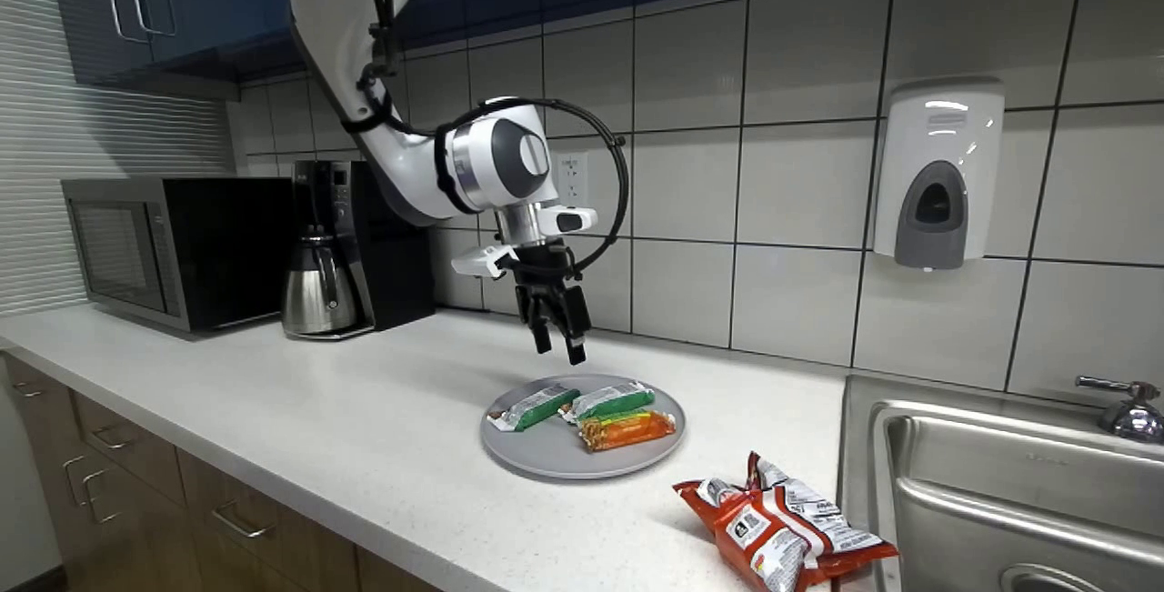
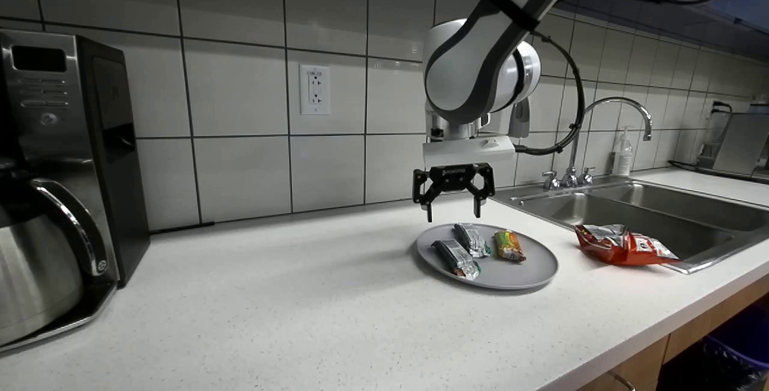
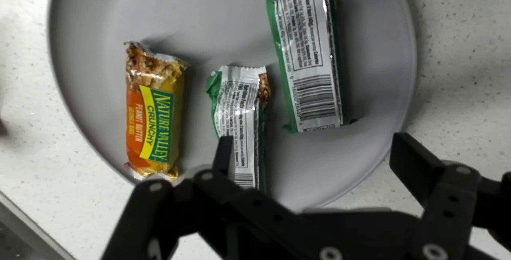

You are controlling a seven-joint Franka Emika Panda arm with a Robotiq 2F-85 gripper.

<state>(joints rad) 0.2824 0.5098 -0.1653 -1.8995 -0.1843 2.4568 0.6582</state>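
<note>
Above and near the grey plate (image 2: 518,273), the fingers (image 2: 429,212) stand apart, holding nothing. On the plate lie an orange bar (image 3: 156,112), a middle green bar (image 3: 240,112) and an outer green bar (image 3: 307,52). Advisable: steady movement, clear of bars and plate alike.

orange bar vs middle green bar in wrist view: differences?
The orange bar shows its branded front; the green bar shows its back, with nutrition panel and barcode.
The orange bar is wrapped in orange and yellow; the green bar looks silvery white with green edges.
From the wrist, the gripper partly hides the green bar; the orange bar's label is uncovered.
Shared: both lie wrapped on the gray plate.
</note>
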